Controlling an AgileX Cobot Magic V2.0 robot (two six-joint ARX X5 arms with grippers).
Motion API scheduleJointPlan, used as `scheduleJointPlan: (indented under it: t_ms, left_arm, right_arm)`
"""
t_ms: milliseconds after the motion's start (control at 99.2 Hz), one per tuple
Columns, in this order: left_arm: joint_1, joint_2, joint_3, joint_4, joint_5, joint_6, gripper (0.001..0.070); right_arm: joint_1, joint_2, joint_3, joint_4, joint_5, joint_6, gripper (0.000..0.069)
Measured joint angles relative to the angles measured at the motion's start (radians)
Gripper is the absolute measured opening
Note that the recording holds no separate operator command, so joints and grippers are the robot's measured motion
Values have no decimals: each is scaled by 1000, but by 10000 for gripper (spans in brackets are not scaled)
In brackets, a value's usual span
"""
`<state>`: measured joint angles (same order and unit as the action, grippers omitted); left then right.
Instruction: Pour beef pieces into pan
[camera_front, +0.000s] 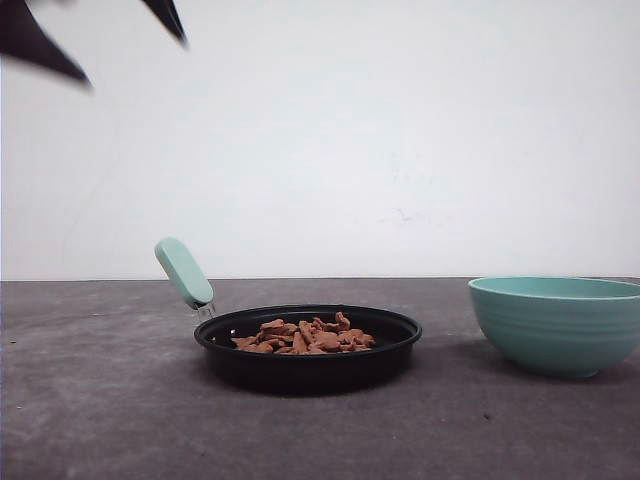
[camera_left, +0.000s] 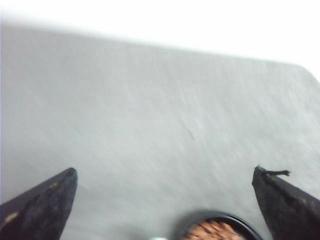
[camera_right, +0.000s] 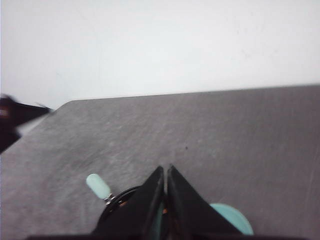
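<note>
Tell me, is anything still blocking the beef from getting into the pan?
Nothing visible does. The beef already lies heaped inside the pan, which sits open-topped on the table. The bowl stands apart to the side. The left gripper hangs open above the pan; the right gripper is shut.

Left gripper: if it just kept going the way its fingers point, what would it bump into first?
Probably the bare table. The open left gripper faces plain grey surface; the pan lies off that line, though depth is hard to judge.
</note>
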<state>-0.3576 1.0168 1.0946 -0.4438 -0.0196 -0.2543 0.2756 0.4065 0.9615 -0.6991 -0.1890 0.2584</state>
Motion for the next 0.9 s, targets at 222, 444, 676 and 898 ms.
scheduleJointPlan:
  t_ms: [222,444,676,898]
  left_arm:
    - [0,-254,-6,-165,-62,42,206]
    - [0,-463,-89,-175,-95,47,15]
    - [0,-563,-127,-334,-217,51,14]
    - [0,-593,-127,-375,-218,51,14]
  right_arm:
    - [0,35,-3,9,113,-163,11]
    - [0,38,-60,92,110,-291,11]
    - [0,34,-61,107,111,-303,11]
    - [0,32,-61,121,111,-303,11]
